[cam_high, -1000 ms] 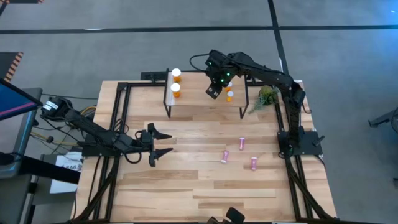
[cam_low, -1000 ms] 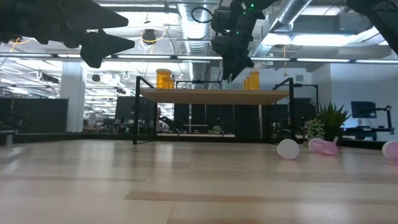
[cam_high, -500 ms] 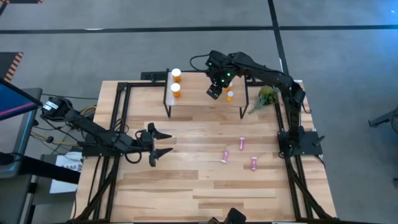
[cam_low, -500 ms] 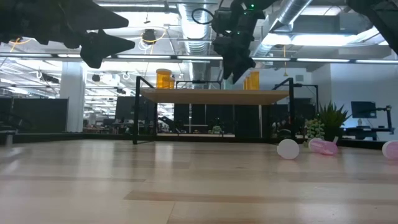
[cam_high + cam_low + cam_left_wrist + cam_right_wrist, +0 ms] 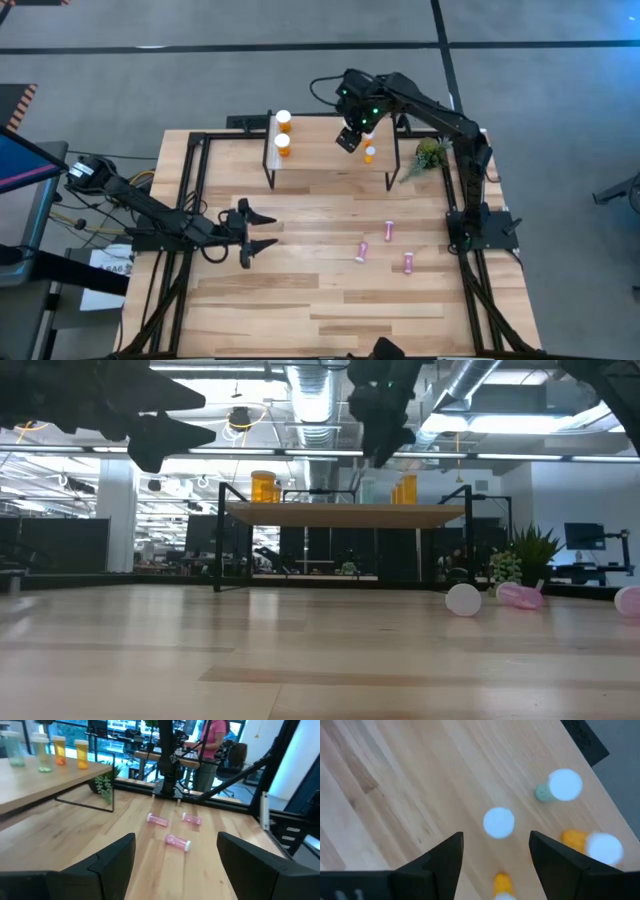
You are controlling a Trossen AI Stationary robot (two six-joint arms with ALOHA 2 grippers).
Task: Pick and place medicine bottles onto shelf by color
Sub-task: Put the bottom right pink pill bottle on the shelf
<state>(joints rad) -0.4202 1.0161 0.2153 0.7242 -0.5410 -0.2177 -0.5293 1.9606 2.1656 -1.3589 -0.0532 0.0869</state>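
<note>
since a second ago the right pincer (image 5: pixel 346 138) has lifted off the shelf (image 5: pixel 320 152), fingers apart and empty above upright medicine bottles (image 5: pixel 499 822). left pincer (image 5: pixel 262 229) hangs apart over the bench (image 5: pixel 330 290); three pink bottles (image 5: pixel 388 231) lie on it.

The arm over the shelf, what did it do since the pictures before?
The right gripper lifted up and pulled back from the shelf, open and empty, leaving a pale bottle standing there. The orange bottles, the pink bottles lying on the table and the open left gripper stayed put.
</note>
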